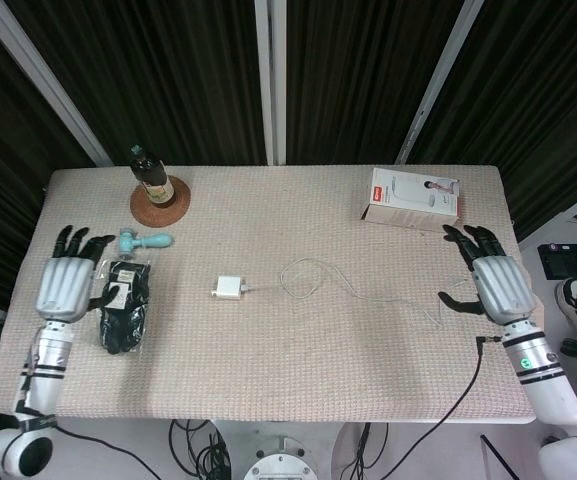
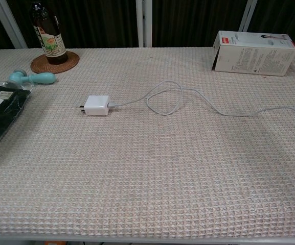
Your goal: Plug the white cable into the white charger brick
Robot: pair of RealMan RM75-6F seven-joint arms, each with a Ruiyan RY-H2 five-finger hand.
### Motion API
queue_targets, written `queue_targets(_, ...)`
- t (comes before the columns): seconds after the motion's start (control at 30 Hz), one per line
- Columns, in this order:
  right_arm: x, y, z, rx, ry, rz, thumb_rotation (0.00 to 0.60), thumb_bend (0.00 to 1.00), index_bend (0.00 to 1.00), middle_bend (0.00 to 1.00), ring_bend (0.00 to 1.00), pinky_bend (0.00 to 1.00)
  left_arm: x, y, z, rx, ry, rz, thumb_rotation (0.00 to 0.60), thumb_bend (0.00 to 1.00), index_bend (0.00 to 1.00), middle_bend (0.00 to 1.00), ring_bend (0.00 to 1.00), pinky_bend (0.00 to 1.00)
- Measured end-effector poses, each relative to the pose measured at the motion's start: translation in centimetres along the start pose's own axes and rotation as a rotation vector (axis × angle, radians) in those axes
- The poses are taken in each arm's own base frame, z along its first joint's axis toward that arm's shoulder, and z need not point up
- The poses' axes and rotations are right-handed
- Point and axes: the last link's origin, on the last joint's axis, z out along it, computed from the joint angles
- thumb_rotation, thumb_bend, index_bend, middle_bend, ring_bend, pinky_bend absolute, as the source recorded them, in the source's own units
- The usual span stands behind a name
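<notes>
The white charger brick [image 1: 228,288] [image 2: 97,105] lies flat near the middle of the table, prongs pointing left. The white cable [image 1: 313,272] [image 2: 188,96] runs from its right side, makes a loop, and trails off to the right edge; its plug sits in the brick. My left hand [image 1: 66,285] hovers over the table's left edge, fingers spread and holding nothing. At the right edge my right hand [image 1: 498,287] is likewise spread and empty. Neither hand shows in the chest view.
A brown bottle [image 1: 149,175] [image 2: 45,33] stands on a round coaster [image 2: 54,62] at the back left. A teal tool [image 1: 144,239] and a black packet [image 1: 123,303] lie at the left. A white box [image 1: 414,198] [image 2: 253,52] sits at the back right.
</notes>
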Motion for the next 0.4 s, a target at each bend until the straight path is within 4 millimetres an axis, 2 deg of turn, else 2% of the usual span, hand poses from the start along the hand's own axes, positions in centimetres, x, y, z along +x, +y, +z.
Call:
queue_targets(0.1, 0.8, 2.2, -3.5, -0.039, 0.051, 0.011, 0.600, 0.13, 0.05, 0.17, 0.03, 0.00, 0.6, -3.1, -3.4, 0.047, 0.001, -0.019, 0.600, 0.19, 0.20, 0.24, 0.08, 0.00)
queue_targets(0.2, 1.3, 3.6, -6.5, -0.069, 0.079, 0.010, 0.600, 0.14, 0.05, 0.17, 0.03, 0.00, 0.9, -5.1, -6.6, 0.099, 0.005, -0.038, 0.600, 0.19, 0.20, 0.24, 0.08, 0.00)
queue_targets(0.27, 1.6, 4.1, -8.0, -0.084, 0.085, 0.001, 0.600, 0.15, 0.05, 0.17, 0.03, 0.00, 1.1, -6.0, -8.3, 0.128, 0.015, -0.044, 0.600, 0.19, 0.20, 0.24, 0.08, 0.00)
queue_targets(0.4, 2.0, 4.6, -9.3, -0.102, 0.107, -0.005, 0.600, 0.15, 0.05, 0.17, 0.03, 0.00, 1.5, -7.1, -10.9, 0.176, 0.044, -0.055, 0.600, 0.19, 0.20, 0.24, 0.08, 0.00)
